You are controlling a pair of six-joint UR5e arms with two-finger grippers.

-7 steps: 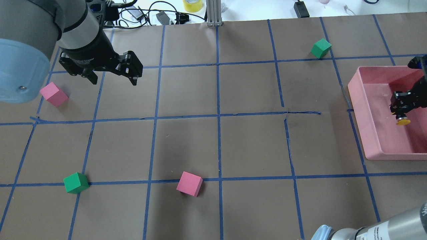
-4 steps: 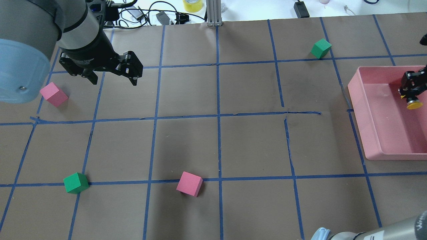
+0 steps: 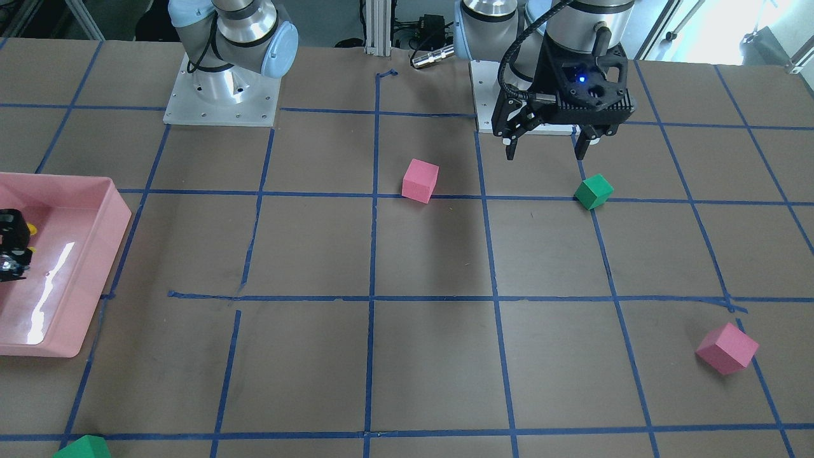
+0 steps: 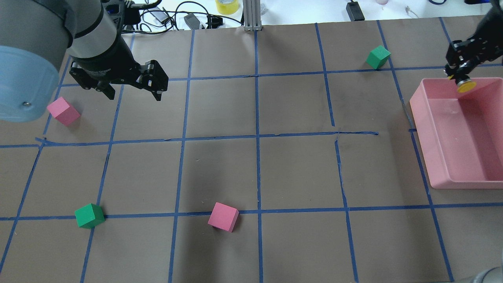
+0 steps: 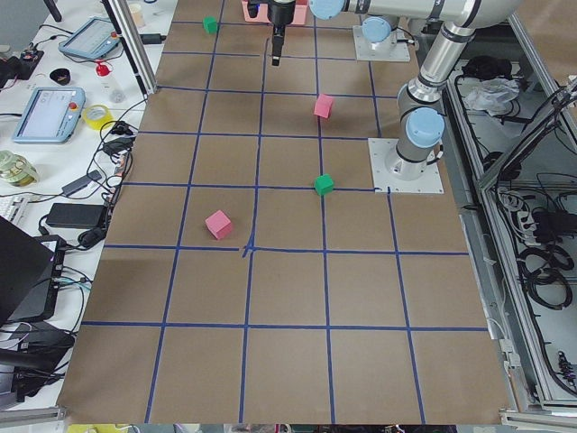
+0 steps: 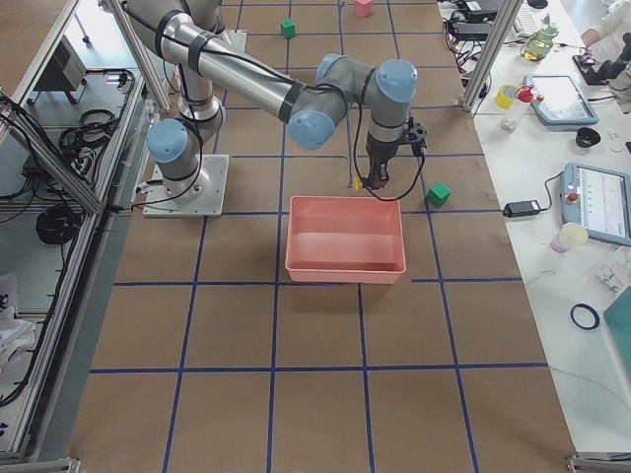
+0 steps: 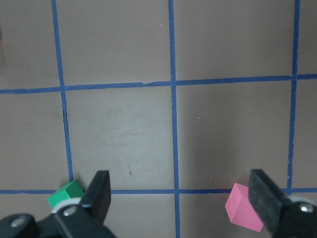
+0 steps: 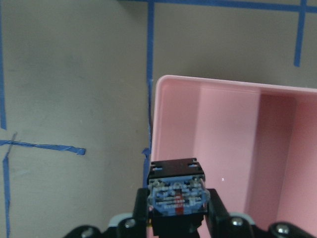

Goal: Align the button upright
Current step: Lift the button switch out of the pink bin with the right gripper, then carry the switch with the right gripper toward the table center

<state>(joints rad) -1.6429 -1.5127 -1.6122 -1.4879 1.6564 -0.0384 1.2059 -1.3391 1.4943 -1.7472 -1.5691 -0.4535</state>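
The button (image 4: 466,87) has a yellow cap and a black body. My right gripper (image 4: 458,78) is shut on its body and holds it in the air over the far rim of the pink tray (image 4: 432,118). The cap sticks out below the fingers. The right wrist view shows the button's terminal end (image 8: 177,191) between the fingers, with the tray's corner (image 8: 163,99) below. In the front-facing view the right gripper (image 3: 13,249) is at the left edge. My left gripper (image 4: 133,93) is open and empty above the table, also seen in its wrist view (image 7: 181,198).
Two pink cubes (image 4: 63,111) (image 4: 223,216) and two green cubes (image 4: 89,215) (image 4: 378,56) lie scattered on the brown, blue-taped table. The left wrist view shows a green cube (image 7: 67,194) and a pink cube (image 7: 242,206) below the open fingers. Cables lie along the far edge.
My right gripper, shut on the button, has risen out of the tray and moved toward the tray's far rim. The left arm has not moved.
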